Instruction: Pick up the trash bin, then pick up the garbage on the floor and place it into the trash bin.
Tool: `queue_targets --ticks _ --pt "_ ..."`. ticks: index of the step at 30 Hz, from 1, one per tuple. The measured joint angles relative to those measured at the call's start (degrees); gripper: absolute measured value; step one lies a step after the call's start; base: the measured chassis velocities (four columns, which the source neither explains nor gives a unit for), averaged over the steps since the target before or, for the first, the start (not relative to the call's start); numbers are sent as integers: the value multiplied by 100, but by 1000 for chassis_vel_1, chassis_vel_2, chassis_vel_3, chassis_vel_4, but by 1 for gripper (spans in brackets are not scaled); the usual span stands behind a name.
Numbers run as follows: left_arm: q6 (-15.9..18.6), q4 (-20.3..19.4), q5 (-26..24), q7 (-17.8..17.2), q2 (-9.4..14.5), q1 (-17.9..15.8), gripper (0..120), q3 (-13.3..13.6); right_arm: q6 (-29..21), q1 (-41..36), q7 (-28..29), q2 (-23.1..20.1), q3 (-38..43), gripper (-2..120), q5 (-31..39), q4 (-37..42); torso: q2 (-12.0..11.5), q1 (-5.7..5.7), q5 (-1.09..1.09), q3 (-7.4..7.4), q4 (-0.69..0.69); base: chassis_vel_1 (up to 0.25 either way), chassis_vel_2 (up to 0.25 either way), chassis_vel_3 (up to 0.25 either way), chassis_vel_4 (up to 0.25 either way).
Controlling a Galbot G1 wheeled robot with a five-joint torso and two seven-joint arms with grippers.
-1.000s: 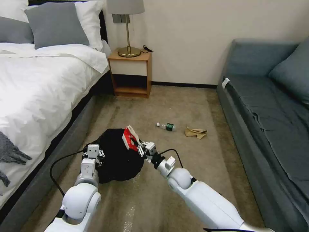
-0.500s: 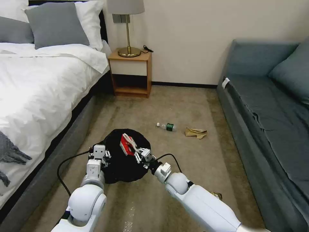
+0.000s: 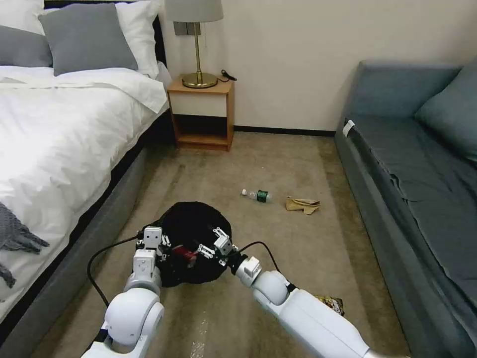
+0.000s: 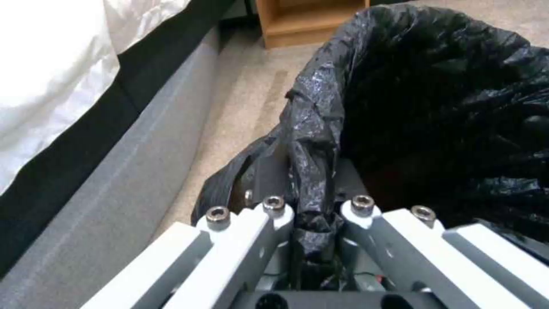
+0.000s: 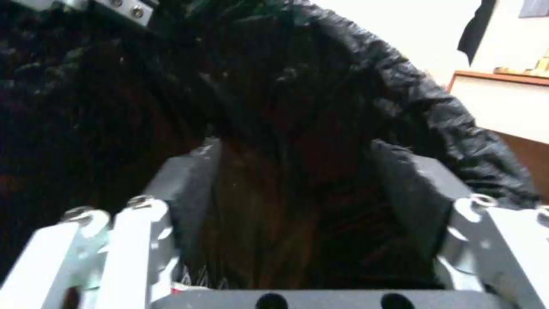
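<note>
Trash bin [image 3: 196, 238], black-lined: held at its bed-side rim, pinched by the left gripper [image 4: 312, 214]. Red-white wrapper [image 3: 186, 254]: lying inside the bin. Right gripper [image 3: 211, 247]: fingers spread, positioned over the bin's mouth. Bottle [image 3: 257, 195] and tan paper [image 3: 302, 204]: on carpet beyond the bin.

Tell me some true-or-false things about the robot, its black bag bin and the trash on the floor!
1. The left pincer pinches the trash bin by its bag rim. True.
2. The right pincer is shut tight. False: it is open over the bin.
3. The clear bottle lies on the carpet. True.
4. The tan paper is inside the bin. False: it lies on the floor beside the bottle.
5. The red-white wrapper lies on the bed. False: it is in the bin.
</note>
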Motion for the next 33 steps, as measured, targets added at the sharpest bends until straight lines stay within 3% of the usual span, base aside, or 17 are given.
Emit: queue_targets --ticks 6,8,14,21,27,30,33 --pt "4 -67 76 26 19 27 3 8 -71 17 130 -166 38 98 50 210 0 0 0 0 0 0 0 0 0" --pt "14 -59 79 36 21 15 3 15 -97 29 172 -214 48 100 73 256 0 0 0 0 0 0 0 0 0" --pt "8 47 79 38 28 -19 3 -23 -149 86 277 -433 139 100 153 390 0 0 1 0 0 0 0 0 0" --pt "-55 248 84 36 33 -113 3 -128 -215 253 345 -991 333 100 392 643 0 0 1 0 0 0 0 0 0" --pt "-318 431 409 36 -70 -201 3 -128 -246 204 349 -1472 625 100 390 807 0 0 1 0 0 0 0 0 0" --pt "-180 452 409 12 -126 -166 3 -40 -448 -305 703 -2028 1166 100 -297 1043 0 0 1 0 0 0 0 0 0" --pt "-130 392 416 -8 -129 -109 3 -46 -509 -554 846 -2231 1533 100 -794 1070 0 0 1 0 -1 0 0 0 0"
